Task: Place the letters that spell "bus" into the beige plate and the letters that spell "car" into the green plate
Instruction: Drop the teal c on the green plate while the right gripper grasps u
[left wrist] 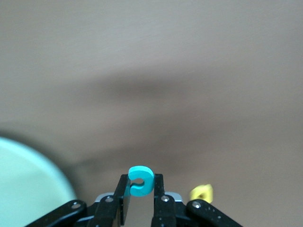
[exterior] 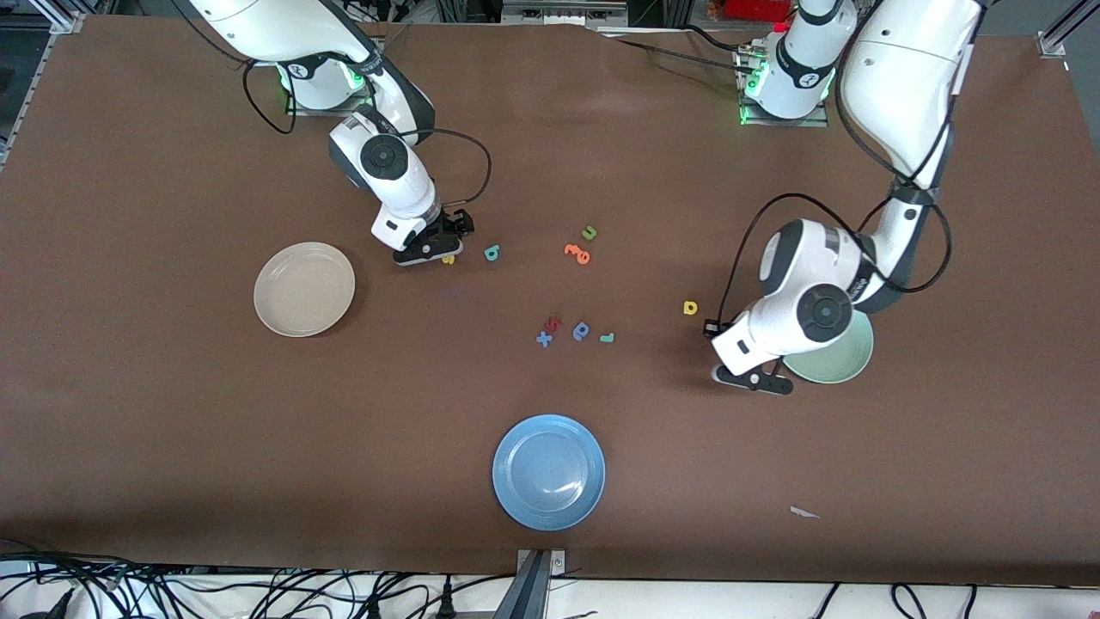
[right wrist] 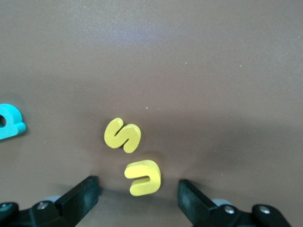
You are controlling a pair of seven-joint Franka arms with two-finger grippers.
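My left gripper point(left wrist: 141, 179) is shut on the teal "c" point(left wrist: 140, 181) and hangs over the table just beside the rim of the green plate point(exterior: 846, 354), which the left arm partly hides. In the front view the left gripper point(exterior: 756, 378) hides the "c". The yellow "a" point(exterior: 690, 307) and teal "r" point(exterior: 607, 338) lie on the table. My right gripper point(right wrist: 138, 189) is down at the table, open, its jaws on either side of the yellow "u" point(right wrist: 143, 177) without touching it. The yellow "s" point(right wrist: 122, 135) lies close by, the teal "b" point(exterior: 491, 252) a little beyond. The beige plate point(exterior: 304, 289) holds nothing.
A blue plate point(exterior: 548, 471) sits near the front edge. Mid-table lie a green "u" point(exterior: 589, 232), two orange letters point(exterior: 577, 253), a blue rounded letter point(exterior: 581, 331), a red letter point(exterior: 553, 324) and a blue "x" point(exterior: 544, 339). A paper scrap point(exterior: 804, 512) lies near the front edge.
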